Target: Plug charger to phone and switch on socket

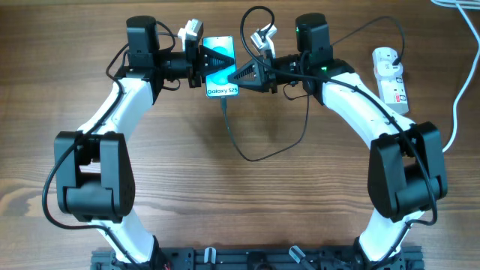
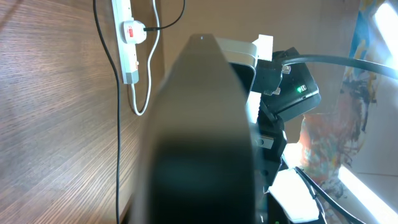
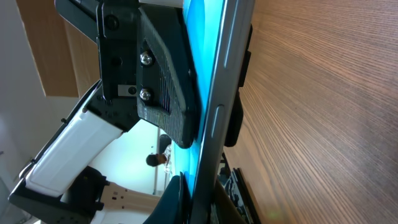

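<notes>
The phone (image 1: 221, 66), teal face up with "Galaxy" text at its near end, is held above the table between both grippers. My left gripper (image 1: 198, 60) is shut on its left edge. My right gripper (image 1: 250, 73) is shut on its right edge. In the right wrist view the phone (image 3: 217, 106) is edge-on between my right jaws (image 3: 200, 202). In the left wrist view its dark blurred body (image 2: 199, 137) fills the middle of the frame. The charger's black cable (image 1: 251, 157) runs from the phone's near end in a loop over the table. The socket (image 1: 391, 79) lies at the right.
The socket also shows in the left wrist view (image 2: 127, 43) with a red switch and the black cable (image 2: 118, 137) beside it. A thick white cord (image 1: 457, 105) runs along the table's right edge. Both arm bases stand at the near edge.
</notes>
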Robot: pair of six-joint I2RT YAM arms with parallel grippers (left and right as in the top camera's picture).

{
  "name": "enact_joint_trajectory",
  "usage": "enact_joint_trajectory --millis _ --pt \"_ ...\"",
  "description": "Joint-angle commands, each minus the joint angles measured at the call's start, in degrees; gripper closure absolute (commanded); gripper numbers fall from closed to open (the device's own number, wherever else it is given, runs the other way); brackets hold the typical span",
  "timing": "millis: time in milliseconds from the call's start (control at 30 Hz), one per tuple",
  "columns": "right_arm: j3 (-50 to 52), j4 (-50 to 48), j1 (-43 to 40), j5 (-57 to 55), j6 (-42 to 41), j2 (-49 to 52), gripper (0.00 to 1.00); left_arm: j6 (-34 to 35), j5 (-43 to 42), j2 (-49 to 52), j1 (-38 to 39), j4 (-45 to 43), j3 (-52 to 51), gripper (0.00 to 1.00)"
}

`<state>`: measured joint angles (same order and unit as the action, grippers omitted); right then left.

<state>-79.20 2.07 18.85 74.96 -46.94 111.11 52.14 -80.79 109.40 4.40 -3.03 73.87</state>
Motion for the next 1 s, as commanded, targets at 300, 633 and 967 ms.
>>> enact_joint_trajectory --millis 300,633,967 --pt "-0.92 -1.14 1.22 -0.44 1.99 0.04 0.96 0.55 3.52 -0.7 1.14 0.7 -0.04 0.39" --pt "-0.92 11.89 1.22 -12.31 11.78 0.04 0.96 -2.6 4.07 -0.7 -4.76 0.7 -0.04 0.24" --pt "-0.92 23.1 1.22 -26.01 21.57 0.04 0.96 -11.37 22.84 -0.7 -5.33 13.4 -0.04 0.07"
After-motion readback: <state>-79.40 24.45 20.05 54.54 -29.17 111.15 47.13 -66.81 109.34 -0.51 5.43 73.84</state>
